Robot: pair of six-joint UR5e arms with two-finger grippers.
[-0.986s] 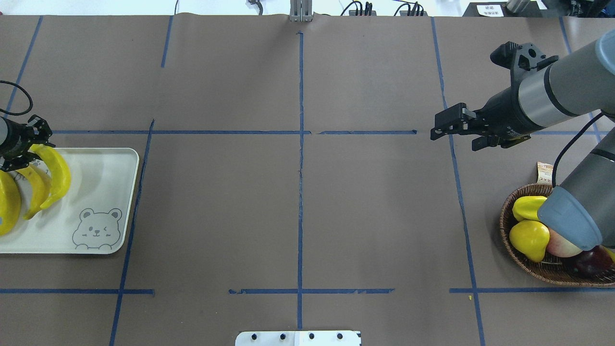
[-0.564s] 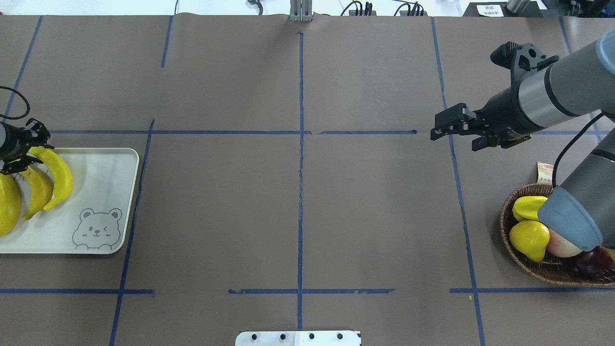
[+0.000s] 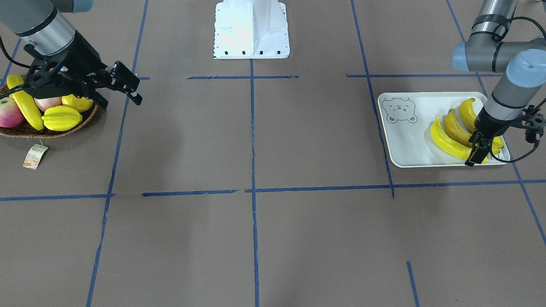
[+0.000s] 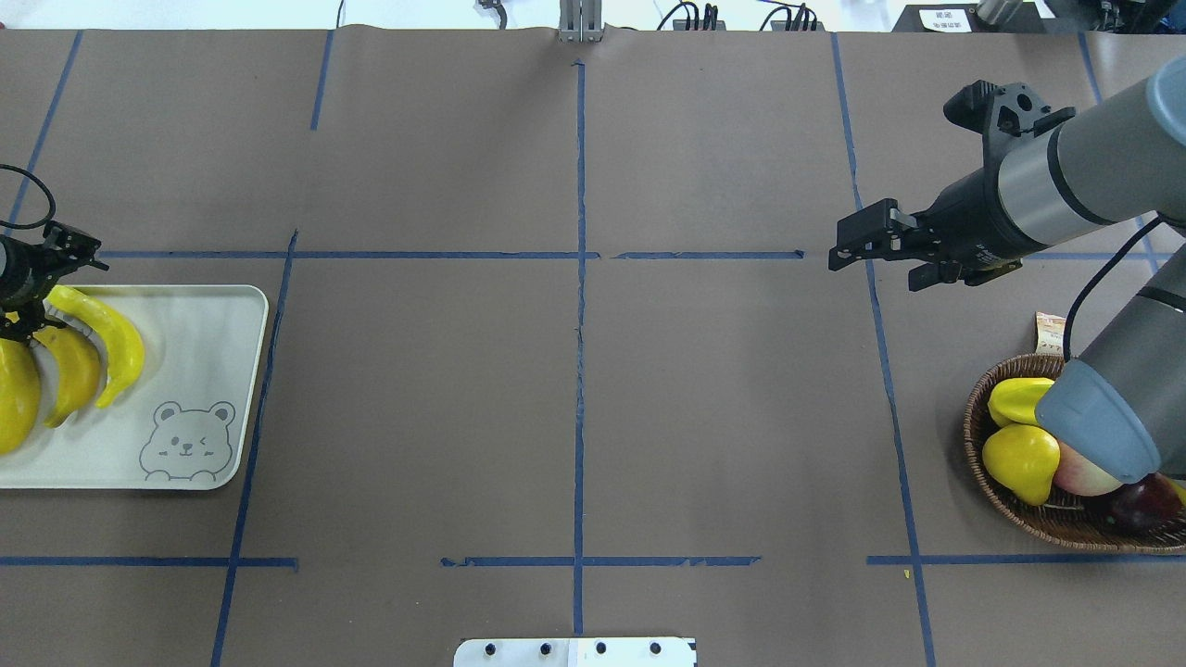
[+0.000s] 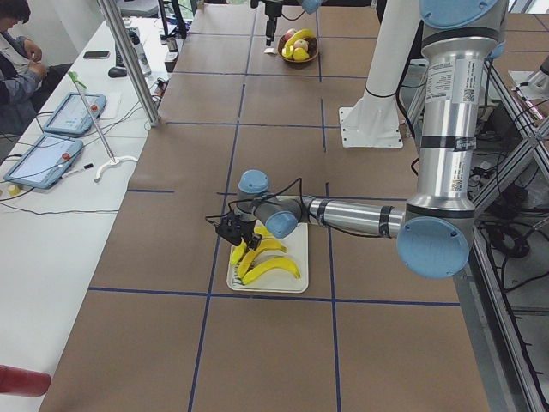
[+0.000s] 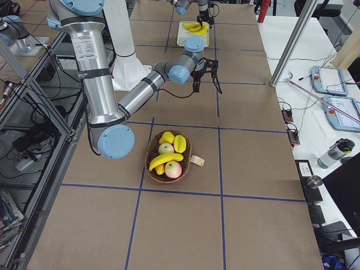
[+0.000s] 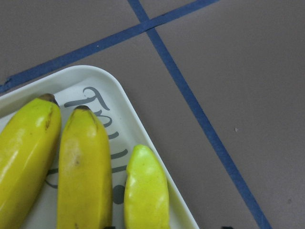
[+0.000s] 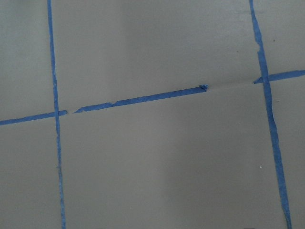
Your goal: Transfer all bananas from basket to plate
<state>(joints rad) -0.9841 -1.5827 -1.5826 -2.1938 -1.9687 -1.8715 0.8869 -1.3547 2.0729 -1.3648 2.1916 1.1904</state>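
Observation:
Three yellow bananas (image 3: 448, 143) lie side by side on the pale bear plate (image 3: 405, 140), also seen on the plate (image 4: 204, 371) at the overhead view's left edge. My left gripper (image 3: 480, 154) hovers open over the far ends of these bananas (image 4: 111, 338); the wrist view shows a banana tip (image 7: 145, 191) loose between the fingers. One more banana (image 3: 25, 106) rests in the wicker basket (image 3: 47, 133) among other fruit. My right gripper (image 3: 123, 103) hangs open and empty above the table beside the basket (image 4: 1019, 519).
The basket also holds a starfruit (image 3: 62, 118), a lemon (image 3: 76, 102), apples (image 3: 10, 117) and a dark fruit (image 4: 1144, 500); its paper tag (image 3: 35, 155) lies on the table. The robot's white base (image 3: 251, 27) stands mid-table. A person (image 5: 17, 51) sits beside the table.
My left gripper has let go of the rightmost banana and still hovers over the plate; that banana has settled flat on the plate. The right arm has barely moved.

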